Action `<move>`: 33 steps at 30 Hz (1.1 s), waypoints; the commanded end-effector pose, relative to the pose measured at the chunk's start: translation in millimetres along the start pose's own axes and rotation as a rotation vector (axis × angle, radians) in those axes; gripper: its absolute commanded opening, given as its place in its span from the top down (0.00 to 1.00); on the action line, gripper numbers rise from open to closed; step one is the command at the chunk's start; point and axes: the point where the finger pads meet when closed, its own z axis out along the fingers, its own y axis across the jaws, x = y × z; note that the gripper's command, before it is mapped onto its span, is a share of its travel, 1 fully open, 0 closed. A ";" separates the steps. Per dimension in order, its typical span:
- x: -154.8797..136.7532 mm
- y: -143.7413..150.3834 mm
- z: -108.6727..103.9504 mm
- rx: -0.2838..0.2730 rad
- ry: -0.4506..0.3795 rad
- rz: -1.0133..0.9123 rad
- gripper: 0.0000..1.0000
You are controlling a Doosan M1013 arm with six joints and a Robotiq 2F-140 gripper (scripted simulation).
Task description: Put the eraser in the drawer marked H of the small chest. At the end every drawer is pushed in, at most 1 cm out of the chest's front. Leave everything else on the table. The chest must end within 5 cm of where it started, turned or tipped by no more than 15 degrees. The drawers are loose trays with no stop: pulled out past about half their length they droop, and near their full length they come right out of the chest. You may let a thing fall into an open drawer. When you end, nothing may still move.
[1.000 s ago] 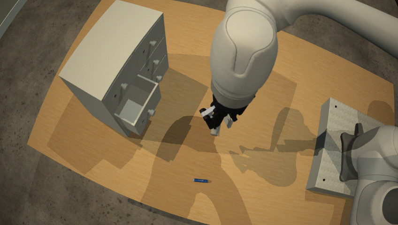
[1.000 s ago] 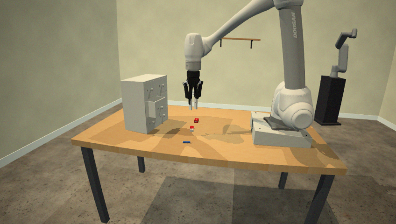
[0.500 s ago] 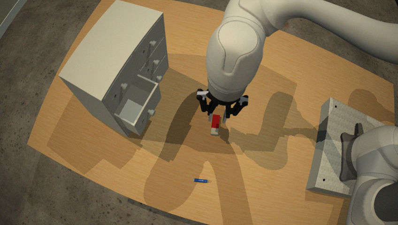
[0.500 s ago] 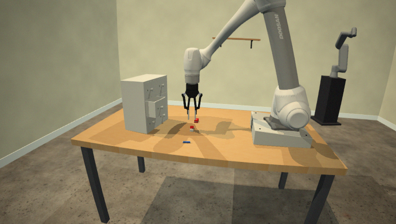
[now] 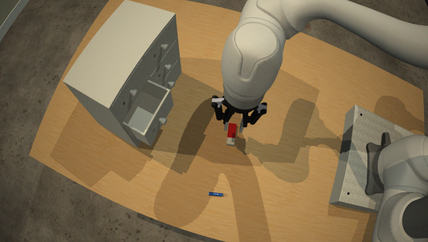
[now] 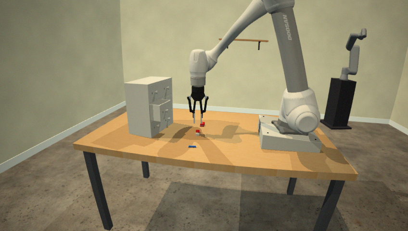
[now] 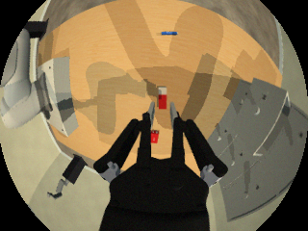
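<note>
Your eraser [image 5: 231, 133] [image 6: 197, 132] [image 7: 163, 98], red with a pale end, lies flat on the table [image 5: 255, 213] [image 6: 217, 156] [image 7: 130, 58]. It's probably light, slightly yielding and grippy (rubber usually is), so pinch its long sides near the middle, gently. The gripper [image 5: 233, 126] [image 6: 197, 122] [image 7: 162, 107] hovers above, fingers parted and holding nothing. Beyond, one drawer [image 5: 159, 113] [image 6: 160, 102] of the chest [image 5: 120, 51] [image 6: 138, 106] [image 7: 250, 144] stands pulled out.
</note>
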 end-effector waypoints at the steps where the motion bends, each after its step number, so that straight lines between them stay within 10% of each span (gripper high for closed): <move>1: 0.0 0.0 0.0 0.000 0.000 0.000 0.77; 33: 0.1 0.2 50.2 0.000 0.000 0.000 0.77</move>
